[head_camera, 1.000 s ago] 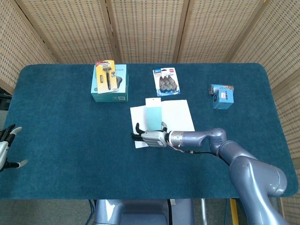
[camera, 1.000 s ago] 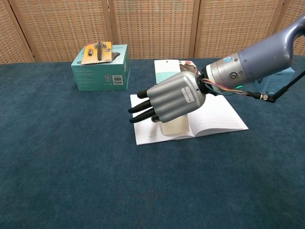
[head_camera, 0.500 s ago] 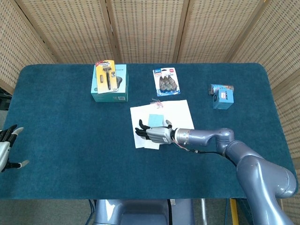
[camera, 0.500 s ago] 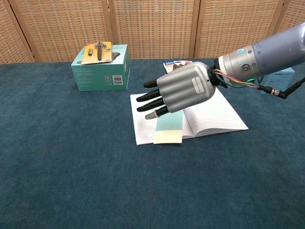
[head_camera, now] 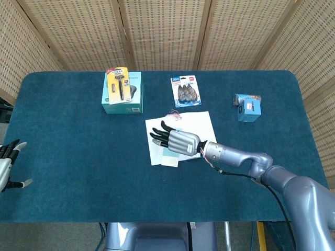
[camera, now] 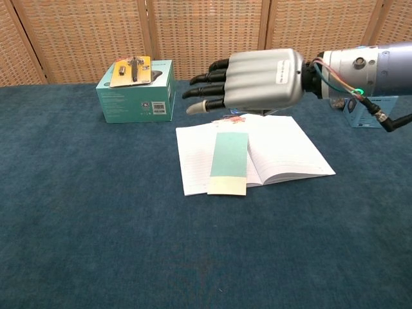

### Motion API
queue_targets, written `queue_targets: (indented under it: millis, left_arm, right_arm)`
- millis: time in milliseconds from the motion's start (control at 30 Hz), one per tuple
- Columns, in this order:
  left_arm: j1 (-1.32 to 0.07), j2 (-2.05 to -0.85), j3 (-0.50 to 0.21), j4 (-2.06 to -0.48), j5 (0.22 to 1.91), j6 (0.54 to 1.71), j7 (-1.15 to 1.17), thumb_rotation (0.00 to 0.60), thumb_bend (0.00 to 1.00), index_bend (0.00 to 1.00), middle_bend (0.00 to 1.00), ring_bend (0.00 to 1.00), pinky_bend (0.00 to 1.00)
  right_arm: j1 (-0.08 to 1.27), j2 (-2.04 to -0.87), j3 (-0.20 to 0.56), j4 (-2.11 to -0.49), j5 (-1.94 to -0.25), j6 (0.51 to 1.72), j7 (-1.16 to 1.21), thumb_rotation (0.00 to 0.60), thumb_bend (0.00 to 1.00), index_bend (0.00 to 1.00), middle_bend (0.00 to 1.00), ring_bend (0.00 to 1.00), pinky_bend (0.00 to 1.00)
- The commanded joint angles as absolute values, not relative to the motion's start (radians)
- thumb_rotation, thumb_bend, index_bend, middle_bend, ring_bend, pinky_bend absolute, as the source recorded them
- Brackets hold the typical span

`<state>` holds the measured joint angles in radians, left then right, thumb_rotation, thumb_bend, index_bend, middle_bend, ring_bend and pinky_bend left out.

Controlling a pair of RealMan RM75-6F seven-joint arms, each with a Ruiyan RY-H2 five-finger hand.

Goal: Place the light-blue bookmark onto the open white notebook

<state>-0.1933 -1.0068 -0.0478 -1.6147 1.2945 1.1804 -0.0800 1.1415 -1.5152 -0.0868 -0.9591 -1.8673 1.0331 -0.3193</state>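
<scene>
The light-blue bookmark (camera: 228, 161) lies flat on the left page of the open white notebook (camera: 290, 151), its pale lower end reaching just past the page's front edge. My right hand (camera: 257, 78) hovers above the notebook's far side, empty, fingers stretched out toward the left and well clear of the bookmark. In the head view the right hand (head_camera: 175, 140) covers most of the bookmark; only its pale end (head_camera: 169, 158) and a strip of its light-blue part show below it on the notebook (head_camera: 201, 124). My left hand (head_camera: 8, 166) sits at the table's far left edge, fingers apart, holding nothing.
A teal box (head_camera: 122, 99) with a yellow razor pack on top stands at the back left of the notebook. A blister pack (head_camera: 185, 91) lies just behind the notebook, and a small blue box (head_camera: 247, 108) sits at the back right.
The right hand has let go of the bookmark, which went from upright to flat on the page, and has risen off the notebook. The left hand has stayed put.
</scene>
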Motion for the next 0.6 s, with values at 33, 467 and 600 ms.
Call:
queue_targets:
  millis: [33, 467, 600]
  left_arm:
    - [-0.195, -1.006, -0.046, -1.616, 1.297, 1.178, -0.082, 0.6, 0.0, 0.0, 0.0, 0.0, 0.0]
    - [-0.201, -1.013, -0.043, -1.622, 1.297, 1.173, -0.06, 0.6, 0.0, 0.0, 0.0, 0.0, 0.0]
    - [-0.203, -1.015, -0.044, -1.623, 1.291, 1.17, -0.053, 0.6, 0.0, 0.0, 0.0, 0.0, 0.0]
  right_arm:
    - [1.036, -1.472, -0.003, -1.12, -1.665, 1.022, -0.173, 0.6, 1.0, 0.0, 0.0, 0.0, 0.17]
    - [1.009, -1.431, 0.104, -1.337, -1.113, 0.723, -0.491, 0.6, 1.0, 0.0, 0.0, 0.0, 0.13]
    - [1.031, -1.449, 0.097, -1.357, -0.994, 0.726, -0.629, 0.6, 1.0, 0.0, 0.0, 0.0, 0.12]
